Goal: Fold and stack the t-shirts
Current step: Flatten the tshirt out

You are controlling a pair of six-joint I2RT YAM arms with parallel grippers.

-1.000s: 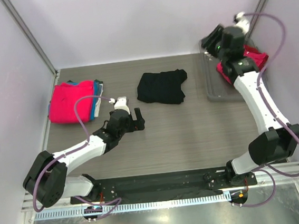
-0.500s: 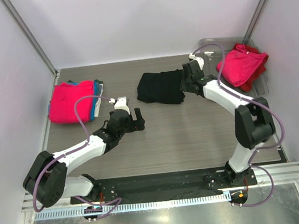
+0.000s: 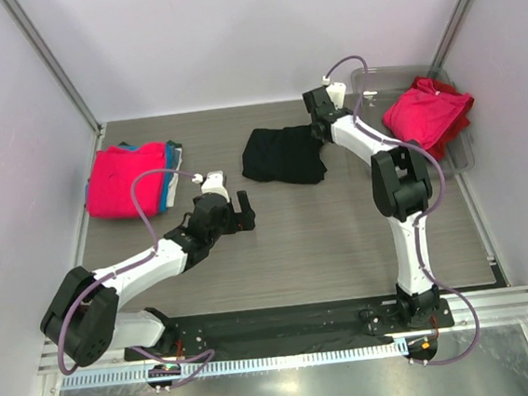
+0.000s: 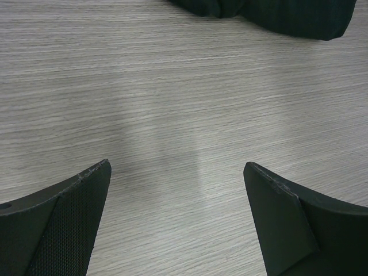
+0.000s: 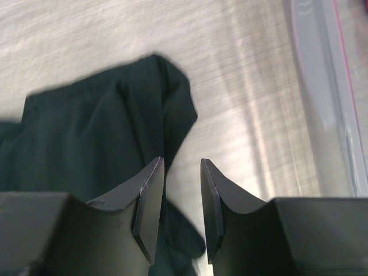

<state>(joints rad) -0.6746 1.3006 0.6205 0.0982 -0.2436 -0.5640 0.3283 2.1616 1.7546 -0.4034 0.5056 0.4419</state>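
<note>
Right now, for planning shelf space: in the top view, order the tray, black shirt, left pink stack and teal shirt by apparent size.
1. tray
2. pink stack and black shirt: they look alike, so not ranked
3. teal shirt: only an edge shows beneath the pink stack

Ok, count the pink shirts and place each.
2. One pink shirt lies folded at the table's left edge, over a teal one; the other lies crumpled in the grey tray, over red cloth. More may hide beneath.
</note>
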